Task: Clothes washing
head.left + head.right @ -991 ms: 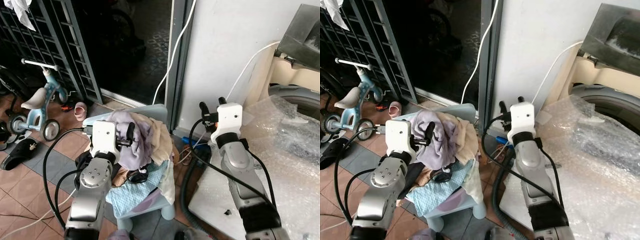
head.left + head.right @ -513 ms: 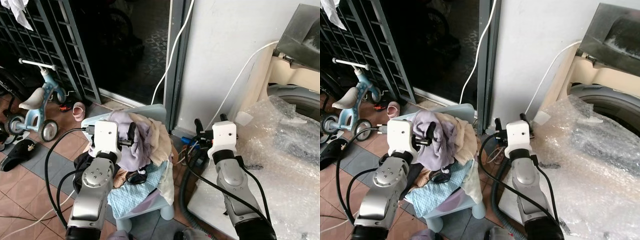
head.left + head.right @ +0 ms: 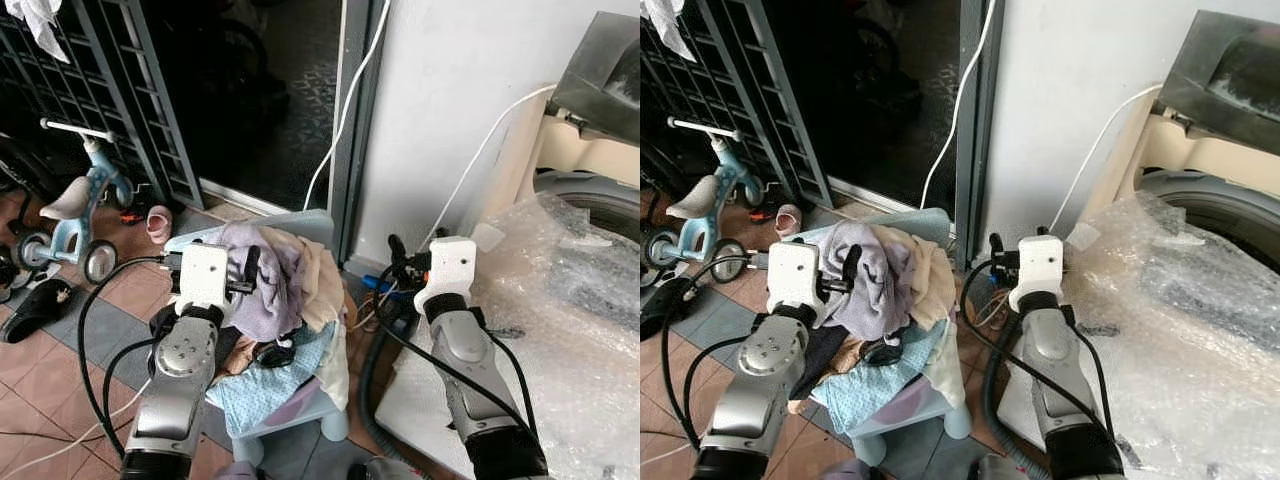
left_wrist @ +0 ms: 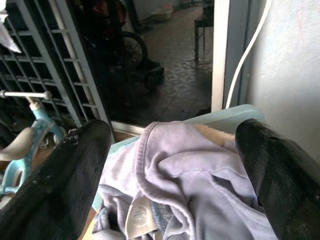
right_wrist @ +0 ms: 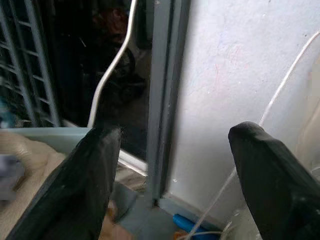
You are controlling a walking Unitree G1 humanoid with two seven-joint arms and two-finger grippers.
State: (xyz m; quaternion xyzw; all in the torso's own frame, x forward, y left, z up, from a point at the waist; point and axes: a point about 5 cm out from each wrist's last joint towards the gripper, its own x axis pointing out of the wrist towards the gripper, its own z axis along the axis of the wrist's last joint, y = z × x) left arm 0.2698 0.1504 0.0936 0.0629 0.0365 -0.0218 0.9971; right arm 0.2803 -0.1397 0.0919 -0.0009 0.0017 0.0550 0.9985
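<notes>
Floor: terracotta and grey tiles (image 3: 70,330), with black and white cables running across them. Far side: a dark doorway with a grey frame (image 3: 352,130), a metal grille gate (image 3: 110,100) to its left, and a white wall (image 3: 450,90) to its right with a white cable hanging down it.

Clothes pile (image 3: 285,290): heaped on a light blue plastic stool (image 3: 300,400) in the centre, near the door frame. A lavender garment (image 4: 195,175) lies on top, with cream fabric just to its right and a pale blue cloth draped lower down.

Washing machine (image 3: 1210,190): at the right edge, lid raised; bubble wrap (image 3: 1180,300) covers its near side.

Left gripper (image 4: 175,165): fingers spread wide, holding nothing, positioned just above the lavender garment.

Right gripper (image 5: 172,165): fingers also spread, holding nothing, positioned between the stool and the washing machine, facing the door frame and wall.

Far left: a child's blue balance bike (image 3: 75,215), a pink shoe (image 3: 158,222) and a black sandal (image 3: 35,305).
</notes>
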